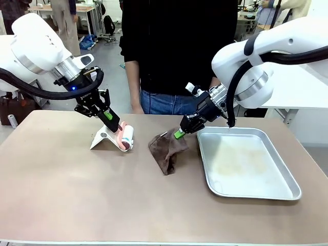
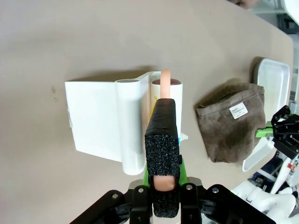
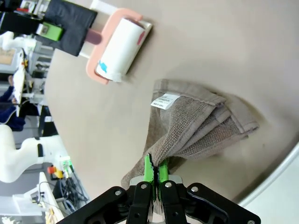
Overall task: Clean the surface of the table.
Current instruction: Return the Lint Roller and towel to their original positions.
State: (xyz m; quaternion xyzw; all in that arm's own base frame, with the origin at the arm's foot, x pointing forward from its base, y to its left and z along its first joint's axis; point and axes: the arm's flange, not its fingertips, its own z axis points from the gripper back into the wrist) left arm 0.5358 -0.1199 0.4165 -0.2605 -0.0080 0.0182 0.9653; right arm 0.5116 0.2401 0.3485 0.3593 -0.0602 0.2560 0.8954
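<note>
Clamped on the pink handle of a lint roller [image 1: 125,137], the left gripper [image 1: 114,124] reaches down at a slant over the left half of the table [image 1: 77,195]. From the left wrist, its black foam-faced fingers [image 2: 161,140] squeeze the handle between them, and the white roll lies in the curled end of a white stand [image 2: 100,122]. Over on the other side, the right gripper [image 1: 180,132] is pinched tight on the upper edge of a brown towel [image 1: 166,151]; in the right wrist view the green pads [image 3: 148,169] meet on a bunched corner, and the folded cloth with its white label [image 3: 164,100] spreads out on the tabletop. Just right of the towel sits a shiny metal tray [image 1: 287,177], its near corner close beside the cloth. A person [image 1: 177,61] in a black top and jeans stands at the far edge, behind both arms.
</note>
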